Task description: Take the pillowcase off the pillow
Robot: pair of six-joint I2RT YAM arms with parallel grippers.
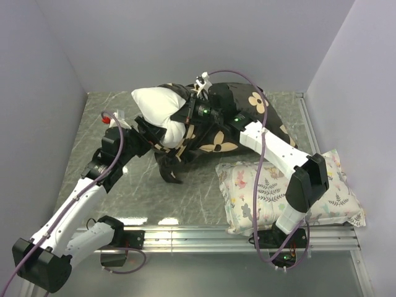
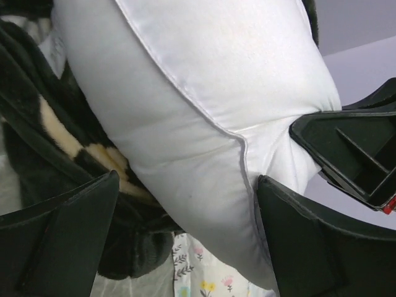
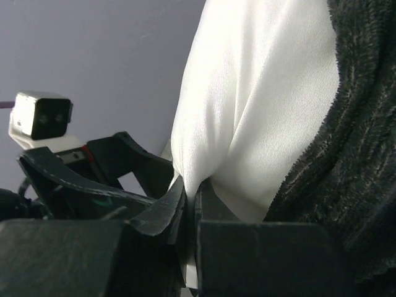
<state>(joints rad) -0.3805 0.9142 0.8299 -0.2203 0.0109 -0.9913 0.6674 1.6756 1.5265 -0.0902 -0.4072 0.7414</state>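
step in hand, by my read: working the pillow out of the case mouth. only one end is out, most of it is inside.

left gripper (image 2: pixel 187 185) sits at the left of the bundle with its jaws wide apart, straddling the bare white end of the pillow (image 1: pixel 156 105). in the left wrist view one finger (image 2: pixel 309 247) looks to be touching the cloth. the other is clear of it, and nothing is clamped.

the pillow's exposed end pokes out to the left and far side. the rest sits inside the pillowcase (image 1: pixel 232 127), which is bunched just right of it on the far half of the table (image 1: pixel 198 198).

right gripper (image 3: pixel 190 189) comes in from the right with its jaws together on a pinch of the white pillow cloth. it grips right at the case edge, with the black plush just beside its fingers.

floral pillow (image 1: pixel 238 192) lies near-right, under the right forearm. it's not part of this job.

next move, as i judge it: left has to take hold of something. either it closes on the pillow end it straddles so right can swap to the plush, or it shifts onto the case hem. then pull the two apart, pillow left and case right.

risks: the thin-cloth pinch slips, or the plush drags along with the stuffing.
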